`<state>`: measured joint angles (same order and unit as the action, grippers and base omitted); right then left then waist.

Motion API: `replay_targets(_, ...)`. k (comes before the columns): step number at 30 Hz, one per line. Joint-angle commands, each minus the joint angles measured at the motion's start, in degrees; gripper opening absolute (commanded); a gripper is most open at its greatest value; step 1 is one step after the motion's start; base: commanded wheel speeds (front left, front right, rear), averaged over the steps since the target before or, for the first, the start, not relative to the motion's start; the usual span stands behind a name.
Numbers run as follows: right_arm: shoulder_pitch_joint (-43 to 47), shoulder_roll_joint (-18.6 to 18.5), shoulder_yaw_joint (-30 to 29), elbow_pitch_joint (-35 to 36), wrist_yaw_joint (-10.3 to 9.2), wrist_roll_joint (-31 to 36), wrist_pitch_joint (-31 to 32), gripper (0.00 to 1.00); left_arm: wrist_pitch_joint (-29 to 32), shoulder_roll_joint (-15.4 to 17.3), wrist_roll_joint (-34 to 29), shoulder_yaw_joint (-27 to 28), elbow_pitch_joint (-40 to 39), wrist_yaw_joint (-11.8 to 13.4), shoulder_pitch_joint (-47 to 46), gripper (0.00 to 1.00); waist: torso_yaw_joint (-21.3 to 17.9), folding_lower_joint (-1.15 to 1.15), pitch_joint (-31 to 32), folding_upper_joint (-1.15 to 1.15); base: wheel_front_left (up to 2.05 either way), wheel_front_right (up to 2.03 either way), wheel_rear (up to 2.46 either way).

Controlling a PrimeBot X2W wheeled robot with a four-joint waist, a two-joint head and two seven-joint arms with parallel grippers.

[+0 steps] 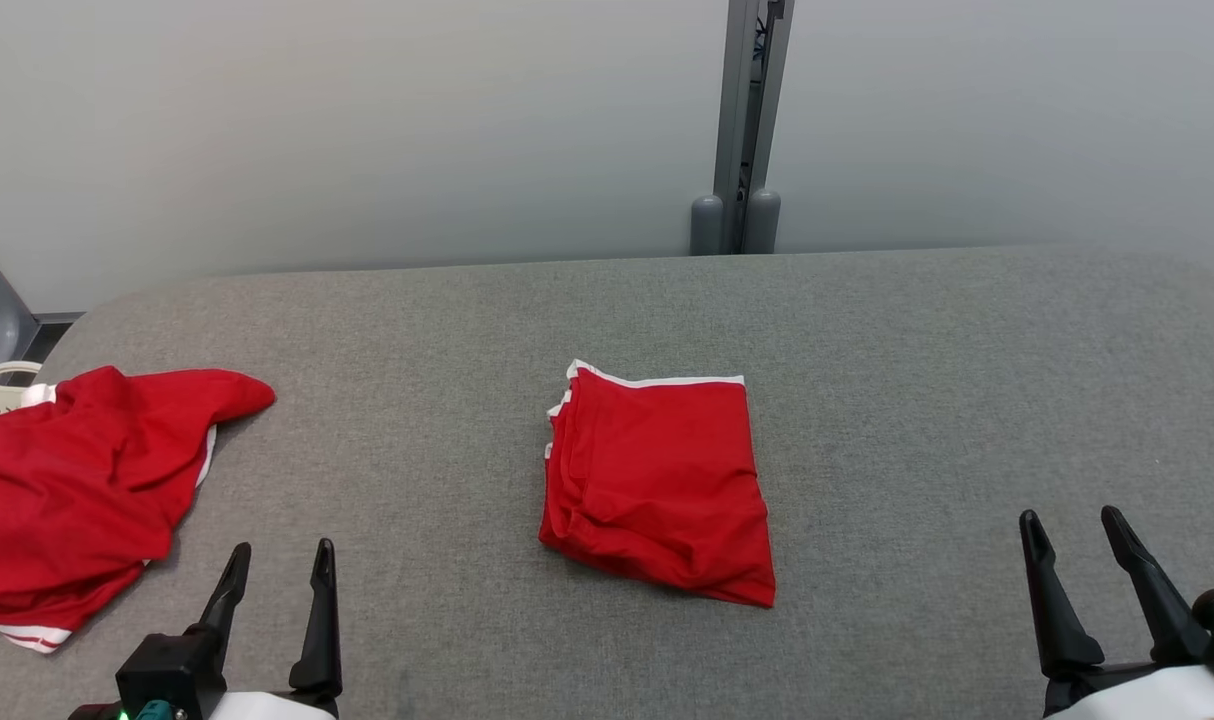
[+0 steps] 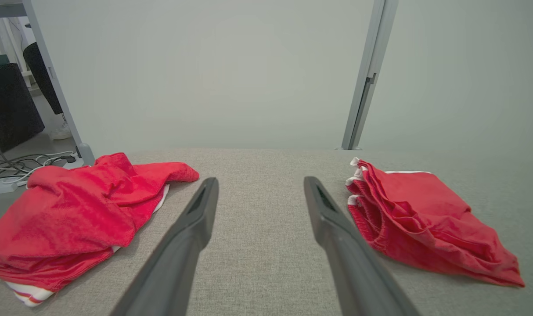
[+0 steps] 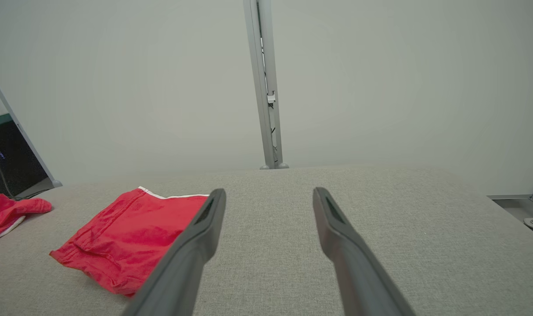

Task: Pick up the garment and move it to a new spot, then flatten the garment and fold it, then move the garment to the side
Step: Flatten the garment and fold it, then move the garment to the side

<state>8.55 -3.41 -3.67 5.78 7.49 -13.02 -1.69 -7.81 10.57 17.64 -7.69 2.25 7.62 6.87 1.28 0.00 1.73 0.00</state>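
- The folded red fabric garment with white trim (image 1: 657,480) lay centred on the grey cloth-covered desk (image 1: 917,400).
- Left claw (image 1: 282,548) and right claw (image 1: 1070,515) stood released, empty.

No readable text, label, brand or number — none on any surface

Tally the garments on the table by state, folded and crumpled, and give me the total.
Folded red garment: 1
Crumpled red garment: 1
Total: 2
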Motion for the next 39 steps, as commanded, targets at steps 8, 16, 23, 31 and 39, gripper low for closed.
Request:
replay_targets(8, 0.29, 0.13, -0.41, 0.89, 0.01, 0.74, 0.83, 1.0, 0.2, 0.56, -0.55, -0.51, -0.59, 0.52, -0.05, 1.0, 0.02, 0.0, -0.41, 0.0, 0.0, 0.0, 0.0)
replay_targets(16, 0.2, 0.22, -0.45, 1.41, 0.01, 1.11, 1.37, 1.0, -0.01, 0.68, -0.31, -0.97, -0.17, 0.64, -0.97, 1.0, 0.42, 0.0, -0.81, 0.0, 0.0, 0.0, 0.0)
replay_targets(23, -1.57, -0.84, -0.84, 0.74, 0.01, 1.16, 2.01, 1.0, -0.44, 0.44, -0.74, -2.05, 0.09, 0.07, -3.91, 1.0, 3.0, 0.0, -2.95, 0.0, 0.0, 0.0, 0.0)
replay_targets(31, -7.73, -3.83, 2.93, -6.56, 0.01, -0.83, 1.78, 1.0, -2.5, -1.16, -1.47, -4.11, 1.27, -1.06, -11.15, 1.0, 9.42, 0.0, -9.49, 0.0, 0.0, 0.0, 0.0)
replay_targets(39, -14.06, -5.8, 7.5, -16.5, 0.01, -2.94, 0.92, 1.0, -4.86, -3.05, -1.5, -5.7, 3.96, -2.07, -15.91, 1.0, 14.25, 0.0, -13.74, 0.0, 0.0, 0.0, 0.0)
